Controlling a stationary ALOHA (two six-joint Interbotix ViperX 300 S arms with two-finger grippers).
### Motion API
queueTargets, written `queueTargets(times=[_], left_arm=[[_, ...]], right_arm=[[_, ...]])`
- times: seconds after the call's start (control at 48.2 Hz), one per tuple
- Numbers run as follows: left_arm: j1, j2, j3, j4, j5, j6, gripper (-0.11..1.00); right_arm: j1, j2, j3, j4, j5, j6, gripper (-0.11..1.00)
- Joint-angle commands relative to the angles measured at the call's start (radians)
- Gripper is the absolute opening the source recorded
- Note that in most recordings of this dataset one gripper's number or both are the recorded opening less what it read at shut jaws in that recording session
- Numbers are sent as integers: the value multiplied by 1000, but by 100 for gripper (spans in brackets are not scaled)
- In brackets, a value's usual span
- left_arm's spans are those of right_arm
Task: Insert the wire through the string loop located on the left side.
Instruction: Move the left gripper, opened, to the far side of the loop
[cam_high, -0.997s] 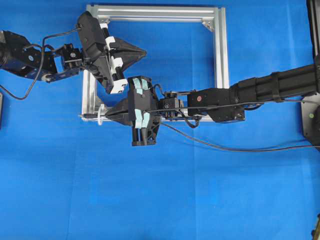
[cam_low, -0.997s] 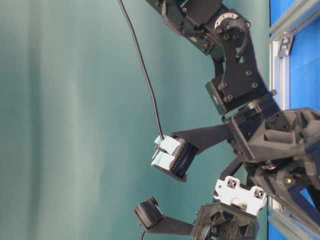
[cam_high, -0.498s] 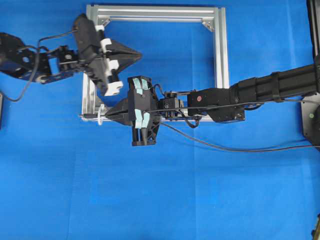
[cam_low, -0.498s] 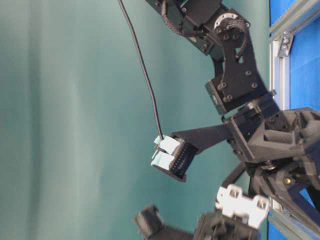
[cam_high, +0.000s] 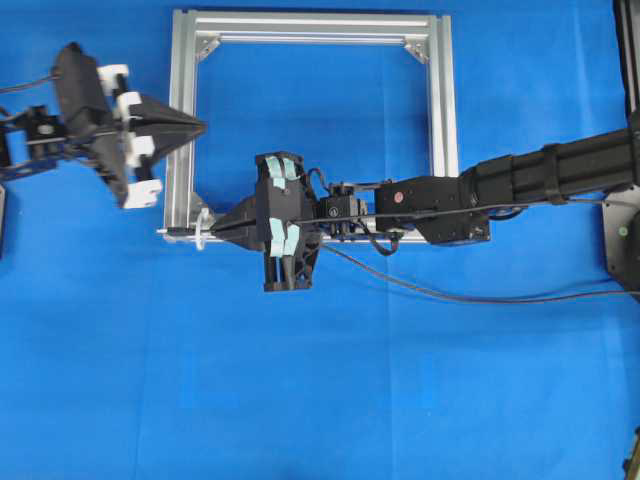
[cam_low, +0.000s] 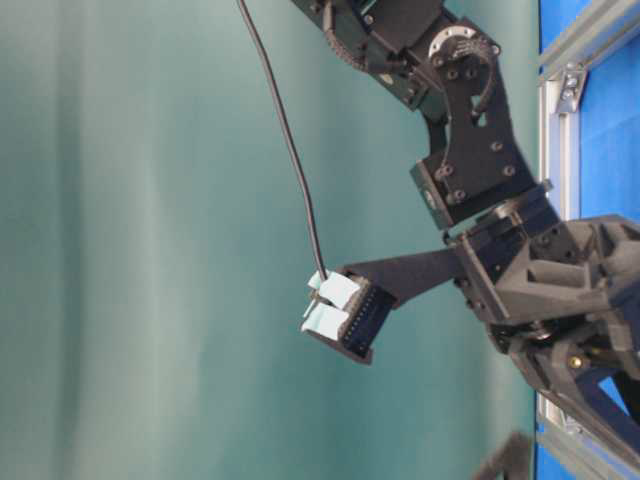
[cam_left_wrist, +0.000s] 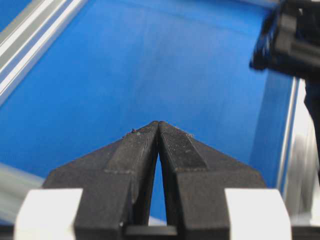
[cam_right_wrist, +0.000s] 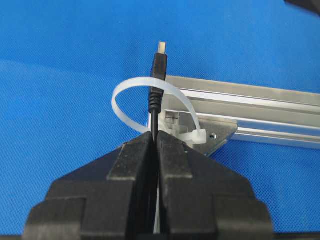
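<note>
Your right tool (cam_right_wrist: 154, 142) was clamped on the limp, light wire (cam_right_wrist: 158, 85) just behind its stiff plug, which apparently poked through the flimsy string loop (cam_right_wrist: 131, 87) at the frame's (cam_high: 440, 120) near-left corner, while your left tool (cam_left_wrist: 158, 131) sat together, empty.

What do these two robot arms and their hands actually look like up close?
Both arms are black, jointed, with thin black cables looped alongside. Each hand ends in two flat wedge-shaped fingers. The left hand carries white blocks behind its fingers; the right hand has pale blue-green tape strips there.
</note>
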Motion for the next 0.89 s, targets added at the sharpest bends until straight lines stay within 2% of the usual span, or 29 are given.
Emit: queueTargets(times=[0.0,0.27,0.498,0.644,0.872], left_arm=[[-2,-71,44,3,-5,-2,2],[9,-172,138,3,2,-2,2],[8,-181,143,3,34,-20,2],[-67,-190,152,5,34,-40,2],[-259,-227,152,5,34,-58,2]], right_arm=[[-2,-20,-18,-2,-5,-2,0],[-2,-20,-18,-2,-6,-2,0],[-2,-20,-21,-2,-9,-2,0],[-2,-20,-20,-2,-9,-2,0],[-2,-20,-20,-2,-6,-2,0]])
